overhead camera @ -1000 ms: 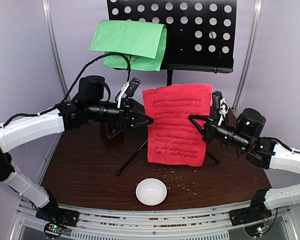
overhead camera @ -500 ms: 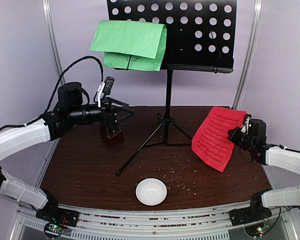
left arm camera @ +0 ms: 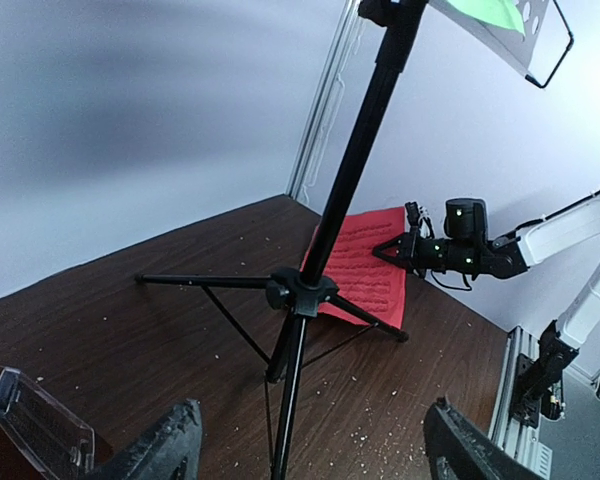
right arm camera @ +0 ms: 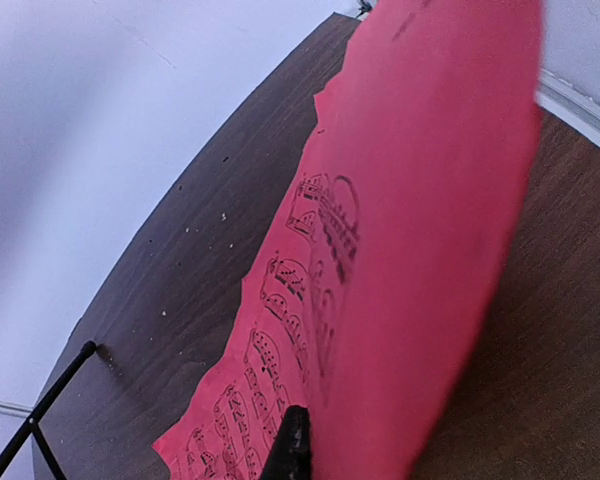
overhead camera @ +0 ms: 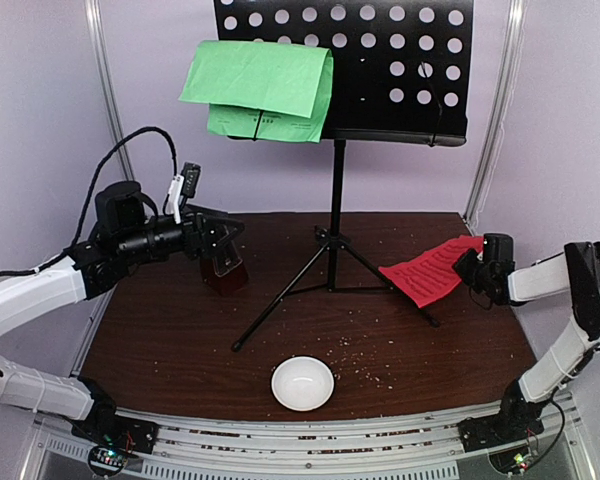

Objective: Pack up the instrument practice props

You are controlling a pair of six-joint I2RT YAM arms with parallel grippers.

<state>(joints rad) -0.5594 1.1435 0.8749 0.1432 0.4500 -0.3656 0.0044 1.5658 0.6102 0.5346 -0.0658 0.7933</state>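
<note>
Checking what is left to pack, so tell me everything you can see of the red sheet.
The red sheet is thin paper printed with black music staves. The right hand is shut on one edge, and the sheet slopes down from there, low over the right side of the brown table, beside the music stand and its right leg. Whether its lower edge touches the table cannot be told.

Red sheet (right arm camera: 410,200), seemingly just above table (right arm camera: 230,230)

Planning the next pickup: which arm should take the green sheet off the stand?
Left: the left gripper is open, empty, nearer the green sheet; the right gripper is shut on the red sheet.
</note>
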